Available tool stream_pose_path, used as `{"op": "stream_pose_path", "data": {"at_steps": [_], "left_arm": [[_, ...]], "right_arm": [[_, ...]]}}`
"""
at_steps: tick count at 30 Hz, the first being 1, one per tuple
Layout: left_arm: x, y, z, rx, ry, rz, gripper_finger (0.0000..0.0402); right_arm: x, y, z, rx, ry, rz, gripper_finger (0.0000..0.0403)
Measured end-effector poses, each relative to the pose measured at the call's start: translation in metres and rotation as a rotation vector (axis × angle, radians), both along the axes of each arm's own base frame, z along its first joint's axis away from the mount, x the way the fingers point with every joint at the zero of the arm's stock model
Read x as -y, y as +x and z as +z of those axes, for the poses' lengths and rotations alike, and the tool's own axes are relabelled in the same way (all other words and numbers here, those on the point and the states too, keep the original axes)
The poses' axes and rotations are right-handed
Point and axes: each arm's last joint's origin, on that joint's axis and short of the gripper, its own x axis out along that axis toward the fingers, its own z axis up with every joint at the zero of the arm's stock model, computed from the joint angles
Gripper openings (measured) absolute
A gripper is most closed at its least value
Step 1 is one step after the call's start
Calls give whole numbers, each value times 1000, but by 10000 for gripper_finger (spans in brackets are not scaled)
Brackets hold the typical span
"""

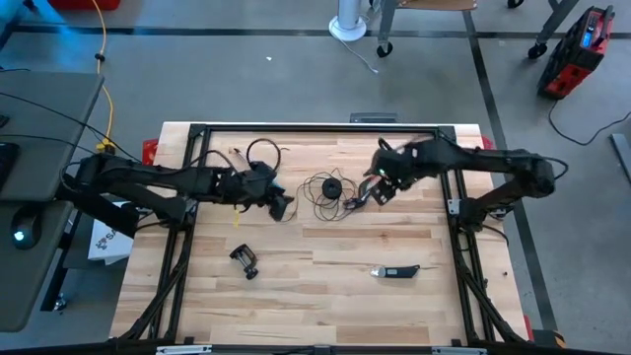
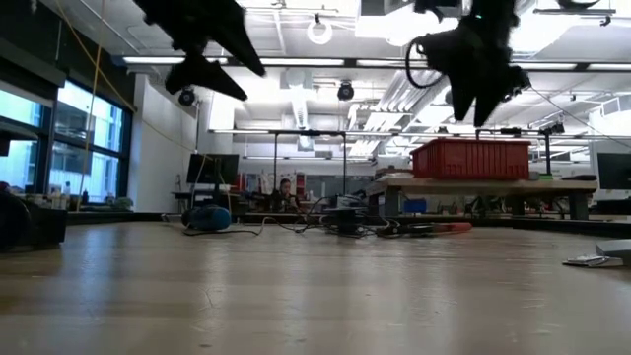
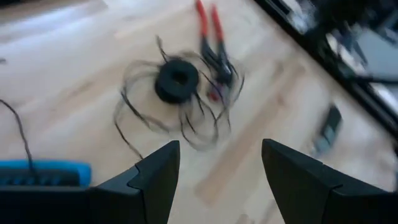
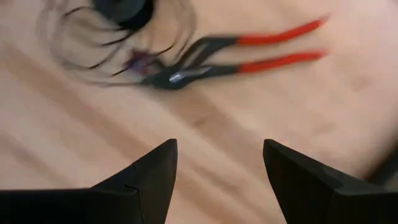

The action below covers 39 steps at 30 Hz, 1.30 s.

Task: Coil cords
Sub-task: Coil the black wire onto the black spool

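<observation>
The small round black reel [image 1: 332, 186] lies flat on the wooden table, with the hair-thin dark cord [image 1: 317, 202] spread in loose loops around it. Both also show in the left wrist view, reel [image 3: 177, 79] and cord [image 3: 134, 118], and the reel at the edge of the right wrist view [image 4: 124, 9]. My left gripper [image 1: 282, 205] is open and empty, raised above the table just left of the loops. My right gripper [image 1: 380, 192] is open and empty, raised just right of the reel, over the red pliers [image 4: 236, 56].
The red-handled pliers [image 1: 355, 202] lie beside the reel, their jaws among the cord loops. A thicker dark cable loop [image 1: 261, 153] is part of my left arm. A small black clamp [image 1: 245, 261] and a black hand tool [image 1: 396, 271] lie toward the near edge.
</observation>
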Motion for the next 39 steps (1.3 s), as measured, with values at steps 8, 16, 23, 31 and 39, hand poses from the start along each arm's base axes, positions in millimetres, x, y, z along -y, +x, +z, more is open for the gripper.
{"op": "stream_pose_path", "data": {"at_steps": [8,16,23,31,39], "left_arm": [[-68,56,-51,114,-265,33,221],[-106,87,-108,197,-611,120,220],[-114,97,-127,68,-684,203,201],[-118,98,-122,48,-605,282,173],[-117,95,-126,9,-610,307,164]], "right_arm": [[-25,-32,-27,327,201,-92,231],[-41,-53,-21,410,170,-134,231],[-47,-53,-20,413,175,-103,231],[-50,-53,-20,409,167,-87,231],[-49,-53,-20,407,150,-54,231]]}}
